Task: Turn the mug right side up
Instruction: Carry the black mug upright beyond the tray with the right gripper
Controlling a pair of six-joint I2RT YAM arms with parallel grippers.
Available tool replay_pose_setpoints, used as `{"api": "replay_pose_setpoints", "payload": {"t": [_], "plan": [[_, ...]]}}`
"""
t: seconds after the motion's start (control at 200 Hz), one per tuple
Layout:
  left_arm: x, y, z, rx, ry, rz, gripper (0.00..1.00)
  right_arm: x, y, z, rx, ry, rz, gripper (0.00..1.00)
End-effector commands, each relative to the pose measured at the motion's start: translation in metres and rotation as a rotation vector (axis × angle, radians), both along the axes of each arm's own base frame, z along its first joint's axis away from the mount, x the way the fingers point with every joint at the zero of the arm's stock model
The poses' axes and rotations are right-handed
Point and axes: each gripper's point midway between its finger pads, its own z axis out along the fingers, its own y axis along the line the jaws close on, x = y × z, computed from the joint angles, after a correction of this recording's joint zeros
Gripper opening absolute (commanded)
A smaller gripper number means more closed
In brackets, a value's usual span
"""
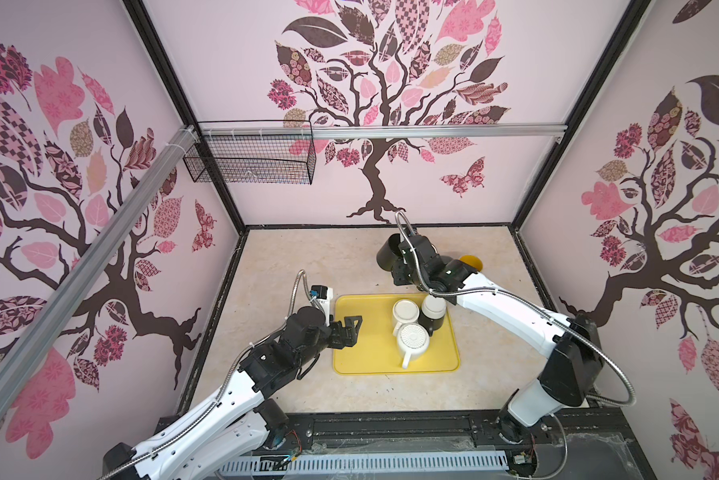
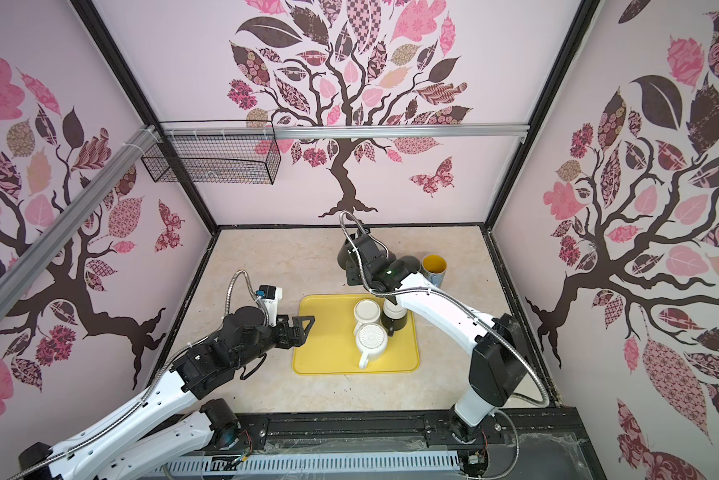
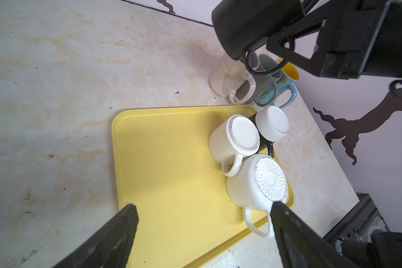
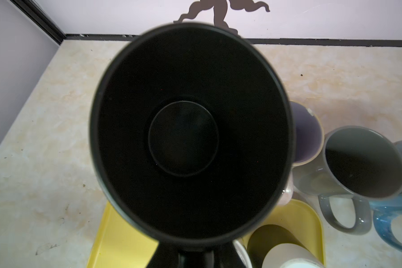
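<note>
The job in hand, as I judge it, is setting the black mug (image 1: 391, 251) down on its base. Finish the turn first, so the mouth faces straight up, and only then lower it. Aim for bare table (image 1: 299, 257) near the back edge, beside the row of upright mugs, which starts at the pale mug (image 3: 221, 76). Come down slowly until the base sits flat, and let go only then. A tilted mug released early would tip or knock its neighbours.

The right gripper (image 3: 281, 50) is pressed together on the black mug's handle. The mug hangs off the table, beyond the far edge of the yellow tray (image 1: 362, 357) and to the left of the pale mug and the grey mug (image 4: 362, 160). Its body sticks out ahead of the gripper toward the back edge of the table. It is tilted, with its open mouth turned back at the right wrist camera, so the dark inside fills that view.

The left gripper (image 1: 351, 328) is spread wide and holds nothing, hovering over the tray's left edge. It is well apart from the black mug. Three mugs stand upside down near the tray's right edge, the nearest being the ribbed-base white mug (image 1: 412, 338).
</note>
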Motion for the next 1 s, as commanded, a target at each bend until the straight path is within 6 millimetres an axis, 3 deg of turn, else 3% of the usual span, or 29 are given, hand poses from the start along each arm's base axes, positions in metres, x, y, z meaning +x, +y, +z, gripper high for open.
{"api": "replay_pose_setpoints", "payload": {"t": [0.0,0.495,0.865,0.995], "plan": [[-0.004,-0.003,0.001,-0.044,-0.002,-0.014,0.92,0.020,0.007,0.023,-0.009,-0.086,-0.027,0.00],[-0.007,0.001,0.002,-0.048,0.002,-0.006,0.91,0.051,0.017,-0.041,-0.179,-0.009,-0.060,0.00],[-0.010,0.003,0.003,-0.042,0.002,-0.011,0.91,0.065,0.023,-0.077,-0.211,0.034,-0.068,0.00],[-0.010,0.003,0.002,-0.034,0.004,-0.015,0.91,0.069,0.016,-0.087,-0.231,0.051,-0.078,0.00]]}}
